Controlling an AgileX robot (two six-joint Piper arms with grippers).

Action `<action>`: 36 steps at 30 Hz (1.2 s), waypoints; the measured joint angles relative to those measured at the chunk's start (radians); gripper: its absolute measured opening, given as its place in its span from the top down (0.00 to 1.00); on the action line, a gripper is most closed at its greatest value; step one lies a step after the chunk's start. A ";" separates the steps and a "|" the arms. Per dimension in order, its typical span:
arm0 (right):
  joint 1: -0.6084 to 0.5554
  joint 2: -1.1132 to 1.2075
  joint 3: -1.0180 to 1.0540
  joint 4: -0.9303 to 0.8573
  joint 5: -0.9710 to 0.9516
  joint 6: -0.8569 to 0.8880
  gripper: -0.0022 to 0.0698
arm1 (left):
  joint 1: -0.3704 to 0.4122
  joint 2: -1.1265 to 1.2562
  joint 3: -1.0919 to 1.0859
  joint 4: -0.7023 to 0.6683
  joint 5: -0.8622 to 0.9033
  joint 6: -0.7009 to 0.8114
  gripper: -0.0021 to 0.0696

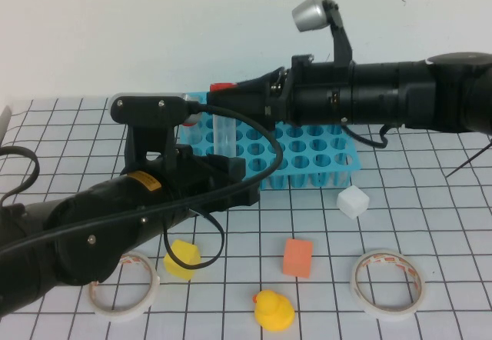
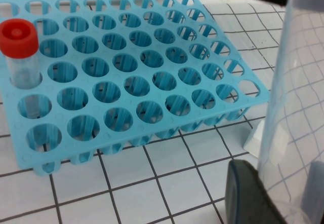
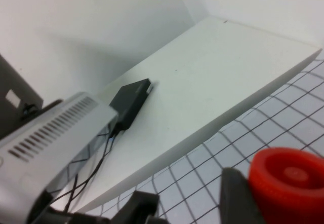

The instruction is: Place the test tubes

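Observation:
The blue test tube rack (image 1: 307,149) stands at the back middle of the table. My left gripper (image 1: 227,172) reaches in from the lower left and is shut on a clear test tube (image 1: 224,134), held upright in front of the rack. In the left wrist view that test tube (image 2: 296,107) stands between my left gripper's (image 2: 291,196) fingers. My right gripper (image 1: 232,90) comes in level from the right and is shut on that tube's red cap (image 1: 223,88); its finger (image 3: 237,196) presses against the cap (image 3: 288,181). A second red-capped tube (image 2: 21,51) stands in a rack (image 2: 152,107) hole.
A white cube (image 1: 353,201) sits just in front of the rack's right front corner. In front lie an orange block (image 1: 297,257), a yellow duck (image 1: 274,310), a yellow piece (image 1: 181,261) and two tape rolls (image 1: 388,282) (image 1: 123,288).

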 joint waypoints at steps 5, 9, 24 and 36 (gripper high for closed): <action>0.002 0.011 -0.002 0.002 0.021 0.002 0.57 | 0.000 0.000 0.002 0.000 0.006 0.000 0.68; 0.002 0.011 -0.002 0.002 0.023 0.002 0.57 | 0.000 0.000 0.002 0.000 0.008 0.000 0.68; 0.002 0.013 -0.028 0.000 0.012 -0.136 0.57 | 0.000 -0.025 0.002 0.000 0.059 0.195 0.43; 0.002 0.013 -0.081 0.000 -0.004 -0.275 0.57 | 0.000 -0.330 0.152 0.051 0.210 0.383 0.91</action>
